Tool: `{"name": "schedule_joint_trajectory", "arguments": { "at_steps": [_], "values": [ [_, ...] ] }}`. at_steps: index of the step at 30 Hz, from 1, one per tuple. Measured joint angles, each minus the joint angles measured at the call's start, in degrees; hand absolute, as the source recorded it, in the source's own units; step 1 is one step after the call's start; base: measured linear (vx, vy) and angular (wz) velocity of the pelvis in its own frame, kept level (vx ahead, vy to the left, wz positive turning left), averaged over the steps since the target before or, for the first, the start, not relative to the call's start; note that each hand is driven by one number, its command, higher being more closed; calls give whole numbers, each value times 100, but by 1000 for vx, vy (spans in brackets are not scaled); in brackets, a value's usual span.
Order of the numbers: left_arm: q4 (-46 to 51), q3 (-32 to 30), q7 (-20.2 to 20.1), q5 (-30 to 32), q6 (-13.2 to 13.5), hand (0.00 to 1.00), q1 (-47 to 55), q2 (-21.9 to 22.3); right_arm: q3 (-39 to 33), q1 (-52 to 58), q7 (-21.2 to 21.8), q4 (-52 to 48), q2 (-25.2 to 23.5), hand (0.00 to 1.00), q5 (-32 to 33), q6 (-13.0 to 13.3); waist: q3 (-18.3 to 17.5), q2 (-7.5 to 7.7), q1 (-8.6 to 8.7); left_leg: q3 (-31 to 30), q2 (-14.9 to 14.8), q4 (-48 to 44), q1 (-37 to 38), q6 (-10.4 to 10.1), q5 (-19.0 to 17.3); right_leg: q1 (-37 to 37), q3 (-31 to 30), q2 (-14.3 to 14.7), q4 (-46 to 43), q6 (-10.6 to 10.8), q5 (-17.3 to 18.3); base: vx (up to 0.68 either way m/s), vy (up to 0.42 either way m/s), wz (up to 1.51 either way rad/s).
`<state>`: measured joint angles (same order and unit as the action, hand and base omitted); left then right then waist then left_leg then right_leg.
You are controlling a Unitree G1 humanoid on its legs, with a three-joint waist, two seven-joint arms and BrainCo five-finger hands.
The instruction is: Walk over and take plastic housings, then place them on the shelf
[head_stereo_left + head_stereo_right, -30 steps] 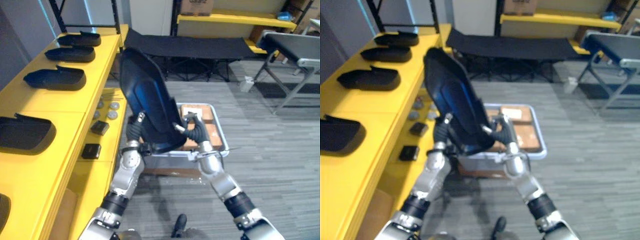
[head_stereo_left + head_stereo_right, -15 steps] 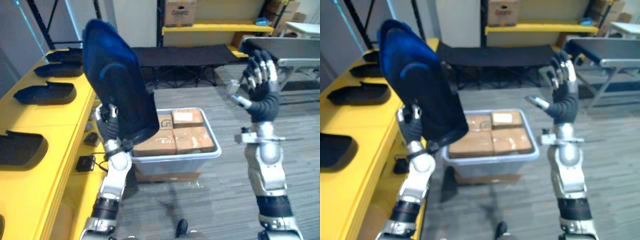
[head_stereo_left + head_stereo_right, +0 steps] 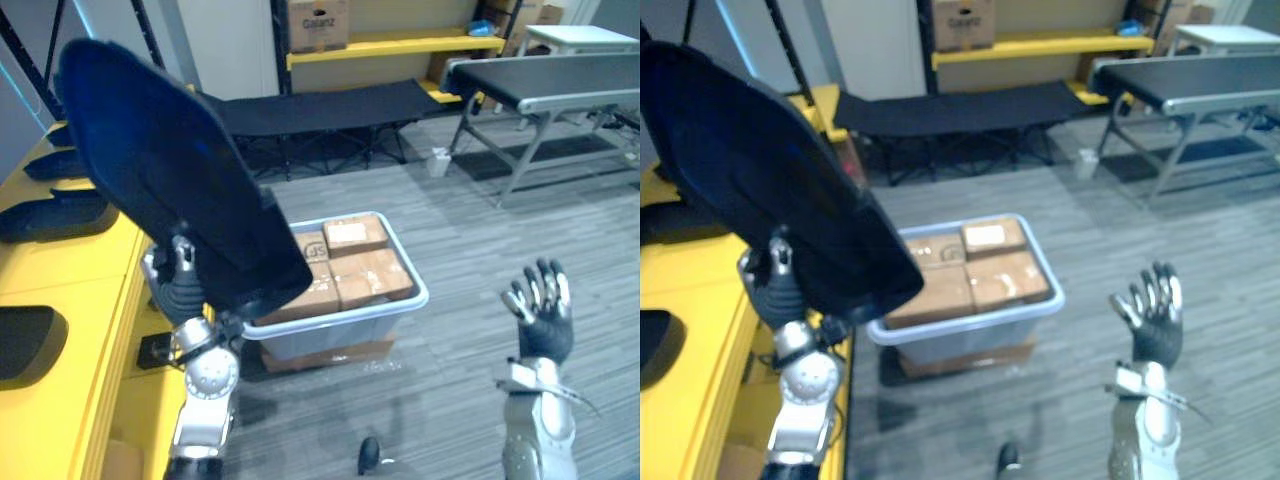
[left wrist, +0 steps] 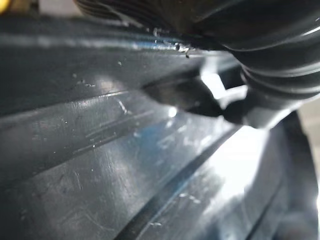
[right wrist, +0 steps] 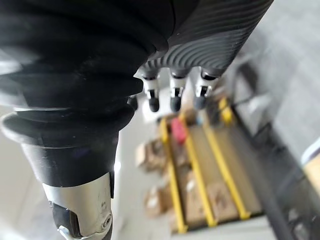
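A large dark blue plastic housing (image 3: 170,180) is held up high and tilted at the left, above the edge of the yellow shelf (image 3: 90,300). My left hand (image 3: 180,287) grips its lower edge from below, thumb against the shell; up close the housing's glossy surface (image 4: 125,165) lies right against the hand. My right hand (image 3: 541,312) is apart at the lower right over the floor, open, with straight fingers (image 5: 172,95) and nothing in it. Several more dark housings (image 3: 50,212) (image 3: 25,340) lie on the shelf.
A grey bin (image 3: 400,305) packed with cardboard boxes stands on the floor in front of me, beside the shelf. A black cot (image 3: 320,105) sits behind it, and a conveyor table (image 3: 540,80) at the right rear. Small dark parts (image 3: 152,348) lie on the lower shelf level.
My right hand let go of the housing and swung out to the right. The left hand alone raised the housing up and leftward. The camera also shifted.
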<state>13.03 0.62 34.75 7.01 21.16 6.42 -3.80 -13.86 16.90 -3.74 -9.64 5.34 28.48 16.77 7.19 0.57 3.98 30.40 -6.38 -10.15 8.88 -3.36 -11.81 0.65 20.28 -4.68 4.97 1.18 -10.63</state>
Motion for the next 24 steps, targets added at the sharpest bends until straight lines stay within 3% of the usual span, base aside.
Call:
{"name": "schedule_joint_trajectory", "arguments": {
  "at_steps": [7,11,14,17,22,24],
  "values": [
    [92,-21,-52,-211,6,100,81,24,-210,-105,-123,216,9,0,-42,506,306,-193,-24,-318,-113,-630,-522,61,-230,-287,188,-128,-413,-53,151,-41,83,17],
    [130,-391,349,-203,3,100,88,0,-177,-479,206,232,128,0,-65,793,460,-185,-41,-589,-40,-617,-594,78,-231,-322,404,-270,-694,-19,337,-21,49,33],
    [449,-965,785,-191,-7,100,238,-8,87,-679,542,229,193,0,-51,933,504,-213,-193,-965,100,-440,-687,149,-68,-372,741,-479,-1015,19,547,37,18,69],
    [894,-1685,1031,-158,-9,100,641,37,975,-1033,617,306,189,0,-129,926,518,-241,-486,-1457,266,-177,-684,168,155,-355,1180,-759,-1465,86,827,81,-9,89],
    [1198,-2615,1130,-143,16,100,1474,562,2045,-2205,336,927,181,0,-658,728,538,-262,-1302,-2404,477,-8,-652,193,333,86,2000,-1051,-1687,241,1137,68,-23,94],
    [1198,-2839,1111,-147,78,100,1691,704,2198,-2429,308,1092,180,0,-685,674,532,-248,-1504,-2603,549,15,-631,206,340,213,2199,-1148,-1714,304,1212,53,27,71]
  ]
}}
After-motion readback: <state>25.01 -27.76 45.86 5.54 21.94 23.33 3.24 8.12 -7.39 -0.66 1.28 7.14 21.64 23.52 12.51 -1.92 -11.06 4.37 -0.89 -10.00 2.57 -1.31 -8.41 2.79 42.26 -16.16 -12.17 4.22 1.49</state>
